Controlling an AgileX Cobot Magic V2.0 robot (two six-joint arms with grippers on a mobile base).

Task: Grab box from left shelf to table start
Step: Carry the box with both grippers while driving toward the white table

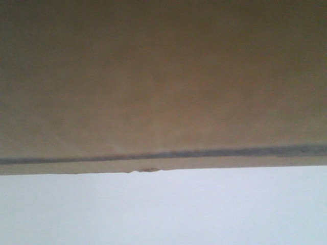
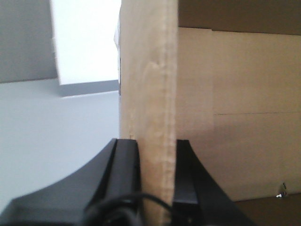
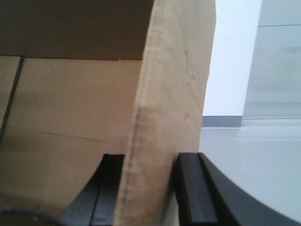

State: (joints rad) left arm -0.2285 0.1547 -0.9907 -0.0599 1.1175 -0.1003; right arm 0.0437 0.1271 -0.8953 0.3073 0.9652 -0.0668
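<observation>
Left fingers (image 2: 124,179) pinch an upright cardboard wall of the box (image 2: 148,94), one on each face; right fingers (image 3: 193,188) clamp another wall likewise. From the front, the box's brown side fills the view above the pale floor (image 1: 163,214).

The left gripper (image 2: 155,146) and right gripper (image 3: 150,160) have black, outward-curving fingers (image 2: 124,169); a black cable (image 2: 120,203) loops near the left.

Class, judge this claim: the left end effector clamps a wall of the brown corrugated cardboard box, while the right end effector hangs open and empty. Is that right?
No: the right end effector also clamps a wall of the brown corrugated cardboard box, per the right wrist view.
</observation>
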